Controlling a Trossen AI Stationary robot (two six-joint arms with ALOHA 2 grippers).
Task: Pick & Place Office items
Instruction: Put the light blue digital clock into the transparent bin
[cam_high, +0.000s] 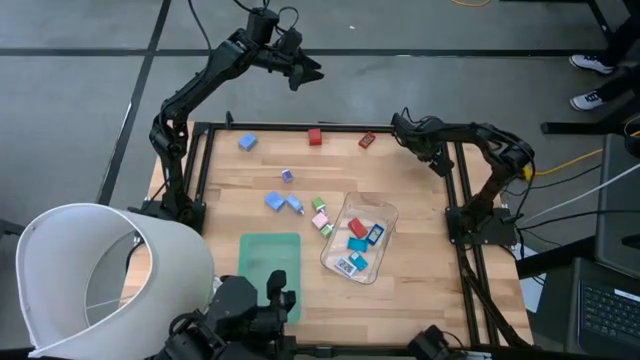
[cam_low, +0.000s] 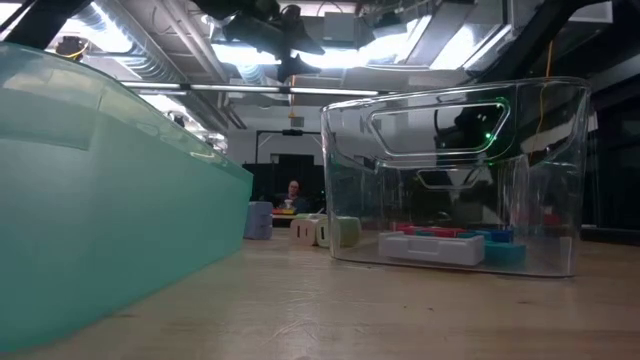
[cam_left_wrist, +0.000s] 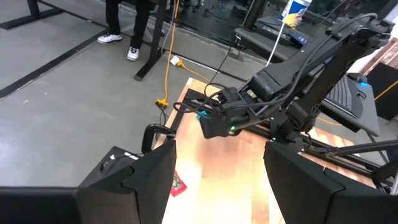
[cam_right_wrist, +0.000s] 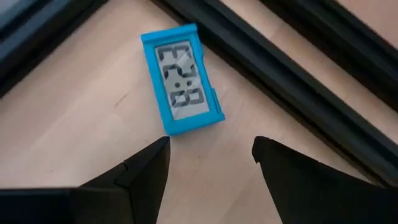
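Note:
The office items are small blocky pieces. Blue (cam_high: 247, 142) and red (cam_high: 315, 136) blocks and a flat red piece (cam_high: 367, 140) lie along the far edge. Several more (cam_high: 297, 205) lie mid-table, and several (cam_high: 360, 240) lie in the clear tray (cam_high: 385, 214). A small blue digital clock lies on the wood just ahead of my right gripper (cam_right_wrist: 211, 162), which stands open over the far right corner (cam_high: 405, 128), touching nothing. My left gripper (cam_high: 298, 70) hangs open, high beyond the far edge, empty (cam_left_wrist: 214, 180).
A green bin stands left of the tray near the front edge. A white lampshade-like hood (cam_high: 100, 270) covers the near left corner. Black frame rails (cam_right_wrist: 292, 68) run close beside the blue clock. A person sits far back in the room (cam_low: 291, 192).

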